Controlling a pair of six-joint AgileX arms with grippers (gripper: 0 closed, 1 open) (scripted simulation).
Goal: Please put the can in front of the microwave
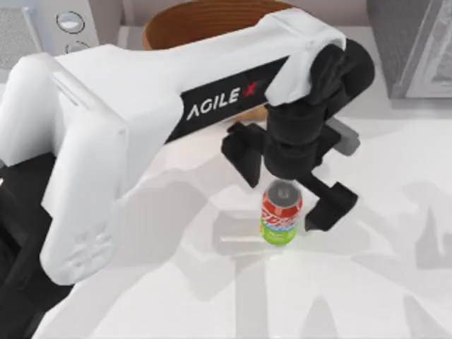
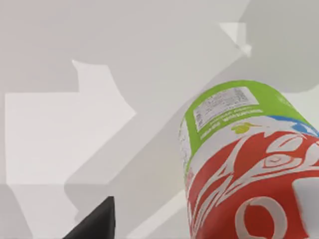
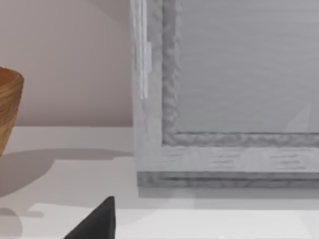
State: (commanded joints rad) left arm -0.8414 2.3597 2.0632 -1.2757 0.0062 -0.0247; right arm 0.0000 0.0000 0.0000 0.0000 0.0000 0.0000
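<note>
The can (image 1: 281, 215) stands upright on the white table, right of centre, with its silver lid up, a red band and a lime-green base. My left arm reaches across from the left, and its gripper (image 1: 282, 180) hangs open right over the can, one dark finger on each side and a gap to each. In the left wrist view the can (image 2: 244, 164) looms close, with one dark fingertip (image 2: 94, 224) apart from it. The microwave (image 1: 63, 25) with its round knobs sits at the far left corner. My right arm stays parked.
A woven brown bowl (image 1: 205, 21) stands at the back behind my left arm, also in the right wrist view (image 3: 7, 107). A dark grey speckled box with a light frame (image 1: 417, 46) fills the back right corner (image 3: 234, 99).
</note>
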